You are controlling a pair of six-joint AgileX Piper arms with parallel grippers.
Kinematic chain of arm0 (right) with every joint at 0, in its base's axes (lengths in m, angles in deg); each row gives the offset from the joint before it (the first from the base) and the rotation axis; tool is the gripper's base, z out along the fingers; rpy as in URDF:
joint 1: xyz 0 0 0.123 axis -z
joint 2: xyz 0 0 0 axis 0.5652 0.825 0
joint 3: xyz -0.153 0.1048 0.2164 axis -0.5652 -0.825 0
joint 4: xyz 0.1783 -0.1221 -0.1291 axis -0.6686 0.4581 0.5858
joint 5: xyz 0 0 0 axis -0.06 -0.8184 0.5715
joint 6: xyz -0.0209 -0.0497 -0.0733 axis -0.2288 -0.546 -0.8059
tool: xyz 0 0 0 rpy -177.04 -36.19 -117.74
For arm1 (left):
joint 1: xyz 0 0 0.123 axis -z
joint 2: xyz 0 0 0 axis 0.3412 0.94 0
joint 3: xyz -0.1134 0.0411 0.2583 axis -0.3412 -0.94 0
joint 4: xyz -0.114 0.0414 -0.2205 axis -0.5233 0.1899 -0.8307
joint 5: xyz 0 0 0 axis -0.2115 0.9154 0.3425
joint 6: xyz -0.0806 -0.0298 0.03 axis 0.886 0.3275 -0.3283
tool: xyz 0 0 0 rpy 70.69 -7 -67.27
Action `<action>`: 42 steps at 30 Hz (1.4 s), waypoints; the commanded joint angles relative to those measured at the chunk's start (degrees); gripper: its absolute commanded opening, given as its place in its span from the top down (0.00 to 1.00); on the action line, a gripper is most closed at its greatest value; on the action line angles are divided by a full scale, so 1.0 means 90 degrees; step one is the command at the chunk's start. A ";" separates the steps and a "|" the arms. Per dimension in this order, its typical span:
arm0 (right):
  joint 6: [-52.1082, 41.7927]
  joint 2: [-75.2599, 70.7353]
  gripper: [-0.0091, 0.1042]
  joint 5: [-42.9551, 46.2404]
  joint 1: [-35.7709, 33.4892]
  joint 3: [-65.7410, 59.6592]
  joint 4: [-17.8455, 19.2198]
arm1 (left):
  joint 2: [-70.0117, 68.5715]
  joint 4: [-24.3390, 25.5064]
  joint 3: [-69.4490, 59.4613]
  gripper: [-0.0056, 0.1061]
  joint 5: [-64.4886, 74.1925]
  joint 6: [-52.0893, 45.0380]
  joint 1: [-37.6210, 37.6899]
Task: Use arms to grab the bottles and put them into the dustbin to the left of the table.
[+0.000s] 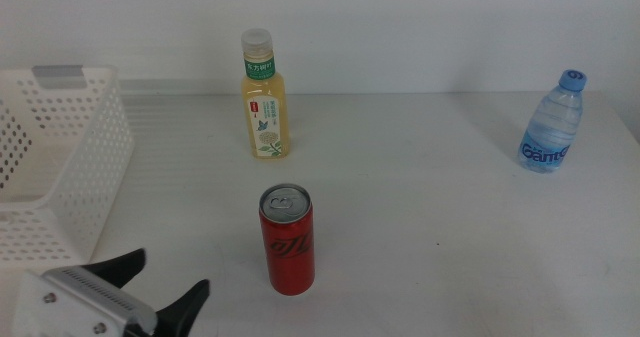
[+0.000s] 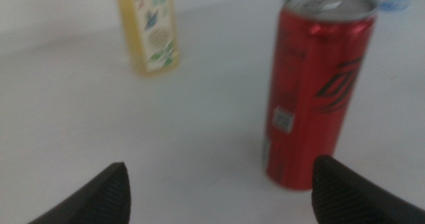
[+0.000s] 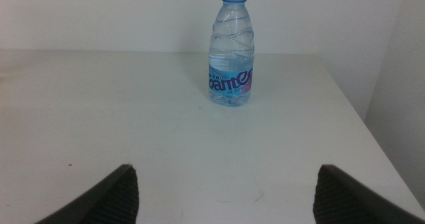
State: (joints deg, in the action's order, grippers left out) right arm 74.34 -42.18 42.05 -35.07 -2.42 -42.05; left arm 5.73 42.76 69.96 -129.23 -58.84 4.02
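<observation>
We hold the left gripper [image 1: 165, 285] wide open and empty at the table's [image 1: 450, 237] near-left | red can [image 1: 287, 239] upright at our 2 o'clock, just beside the jaws, our nearest target | right gripper [image 3: 222, 191] spread, empty, water bottle [image 3: 230, 48] upright at 12 | dustbin [image 1: 60, 157] at 10 o'clock.

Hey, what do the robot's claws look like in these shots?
The left claw has two dark, tapered jaws on a white housing plate with small screws. In the right wrist view, the right claw shows only two dark, rounded jaw tips. No cables or markings are visible.
</observation>
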 commanded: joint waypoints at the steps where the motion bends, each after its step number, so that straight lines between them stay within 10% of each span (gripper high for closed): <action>1: -0.0039 -0.0177 0.26 0.0491 0.0040 0.0055 0.0065 | 0.0392 0.0231 -0.0040 0.14 -0.1321 0.0142 0.0058; 19: -0.0039 -0.0177 0.26 0.0491 0.0040 0.0055 0.0065 | 0.2518 0.1270 -0.0047 0.14 -0.3199 0.0739 0.0058; 42: -0.0039 -0.0177 0.26 0.0491 0.0040 0.0055 0.0065 | 0.2524 0.1150 -0.0027 0.14 -0.3109 0.2998 0.0058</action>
State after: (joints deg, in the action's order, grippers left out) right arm 74.34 -42.18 42.05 -35.07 -2.42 -42.05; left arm 29.31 54.22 70.91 -147.65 -32.52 4.32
